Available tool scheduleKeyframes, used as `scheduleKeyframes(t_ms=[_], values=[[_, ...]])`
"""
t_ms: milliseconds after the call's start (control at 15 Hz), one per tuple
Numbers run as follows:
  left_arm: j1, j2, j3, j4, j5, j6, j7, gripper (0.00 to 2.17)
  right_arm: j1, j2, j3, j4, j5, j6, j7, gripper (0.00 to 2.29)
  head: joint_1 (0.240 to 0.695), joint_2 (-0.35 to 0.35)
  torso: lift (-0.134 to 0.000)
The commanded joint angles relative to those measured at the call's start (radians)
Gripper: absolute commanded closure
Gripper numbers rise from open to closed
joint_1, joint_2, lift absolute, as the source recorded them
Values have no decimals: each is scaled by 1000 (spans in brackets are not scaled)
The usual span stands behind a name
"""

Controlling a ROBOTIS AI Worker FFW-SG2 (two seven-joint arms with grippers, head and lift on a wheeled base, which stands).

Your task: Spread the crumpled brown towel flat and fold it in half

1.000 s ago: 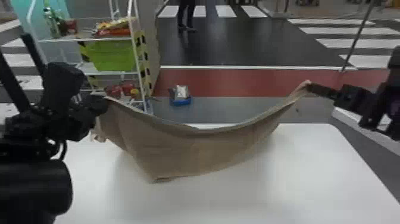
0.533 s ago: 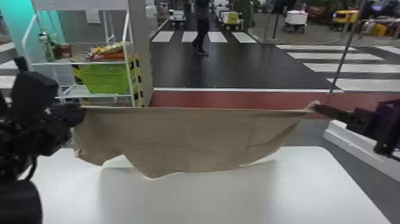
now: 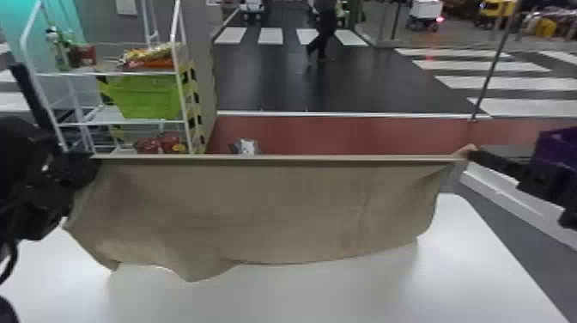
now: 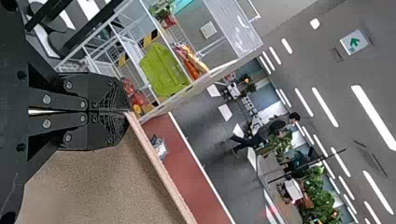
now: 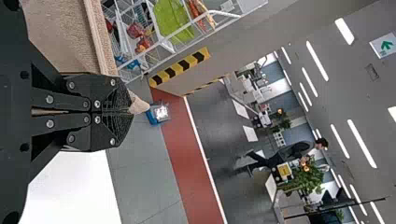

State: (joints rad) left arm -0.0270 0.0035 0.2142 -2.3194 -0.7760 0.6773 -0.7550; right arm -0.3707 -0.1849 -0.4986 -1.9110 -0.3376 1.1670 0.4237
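In the head view, I see the towel point(image 3: 257, 206) hanging over the surface point(image 3: 463, 257) from nine to three o'clock, its top edge pulled straight from a sag: ready to lay down, I'd guess, before folding. In the left wrist view, the left end effector point(image 4: 126, 112) clamps one end. In the right wrist view, the right end effector point(image 5: 129, 112) pinches the other.

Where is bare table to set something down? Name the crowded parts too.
The white table is bare on the near side of the hanging towel, and between the towel and the table's right edge. Crowded: the left, by the left tool, and the span where the towel stretches to the right tool; table directly behind it is hidden.
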Motion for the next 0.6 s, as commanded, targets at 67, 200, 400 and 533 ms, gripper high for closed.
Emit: scheduleKeyframes(t_ms=[67, 200, 400, 533], values=[[-54, -3, -65, 57, -23, -3, 9, 1436, -62, -1, 17, 43, 15, -8, -10, 1241, 499, -39, -134], [-117, -6, -122, 115, -57, 0, 17, 1436, -105, 1, 48, 78, 18, -11, -13, 1241, 480, -52, -134], [-211, -6, -174, 215, -74, 0, 37, 1436, -157, 2, 81, 156, 29, -115, -14, 1241, 439, -64, -134], [-266, -6, -190, 245, -94, 0, 49, 1436, -191, -2, 69, 187, 17, -122, -10, 1244, 415, -71, -134]])
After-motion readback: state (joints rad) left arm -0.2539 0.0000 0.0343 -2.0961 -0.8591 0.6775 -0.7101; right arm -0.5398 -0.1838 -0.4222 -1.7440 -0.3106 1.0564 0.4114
